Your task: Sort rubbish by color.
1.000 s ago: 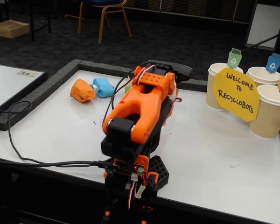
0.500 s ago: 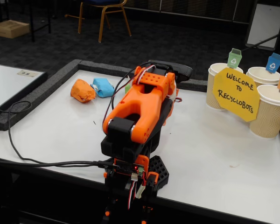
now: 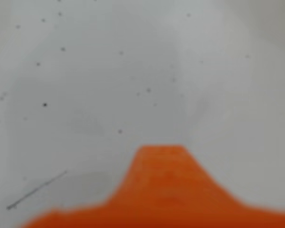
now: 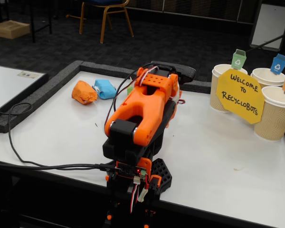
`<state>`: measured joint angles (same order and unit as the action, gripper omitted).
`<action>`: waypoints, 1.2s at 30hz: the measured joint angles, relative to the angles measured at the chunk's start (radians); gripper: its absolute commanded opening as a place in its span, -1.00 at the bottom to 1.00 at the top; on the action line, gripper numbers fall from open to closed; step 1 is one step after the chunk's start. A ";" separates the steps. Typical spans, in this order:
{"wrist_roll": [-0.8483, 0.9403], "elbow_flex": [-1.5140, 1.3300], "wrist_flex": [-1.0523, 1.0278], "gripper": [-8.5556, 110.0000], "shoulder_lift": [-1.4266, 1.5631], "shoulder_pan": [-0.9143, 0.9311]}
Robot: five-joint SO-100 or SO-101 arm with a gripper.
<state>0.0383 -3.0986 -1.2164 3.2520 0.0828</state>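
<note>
in the fixed view the arm (image 4: 142, 114) sits folded at frame centre on the white table (image 4: 218, 156). the orange wad (image 4: 83, 92) touches the blue wad (image 4: 105, 89) at upper left; a green wad (image 4: 130, 89) peeks from behind the arm. three cups (image 4: 275, 114) stand at right. the wrist view shows a blurred orange gripper (image 3: 161, 190) part over the table; i cannot tell whether it is spread.

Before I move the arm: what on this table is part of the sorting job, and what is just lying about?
Job: orange wad, light blue wad, green wad mostly hidden behind the arm, three paper cups with colored tags.

Lying about: yellow welcome sign, black cable.
</note>
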 measured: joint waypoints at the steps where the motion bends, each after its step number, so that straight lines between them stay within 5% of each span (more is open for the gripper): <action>1: 0.000 0.000 0.000 -0.85 0.000 0.000; 28: 0.000 0.000 0.041 -0.75 0.000 0.041; 36: 0.000 0.235 0.058 -0.73 -0.242 0.080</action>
<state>0.0383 -2.8639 -1.1582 3.0097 0.1626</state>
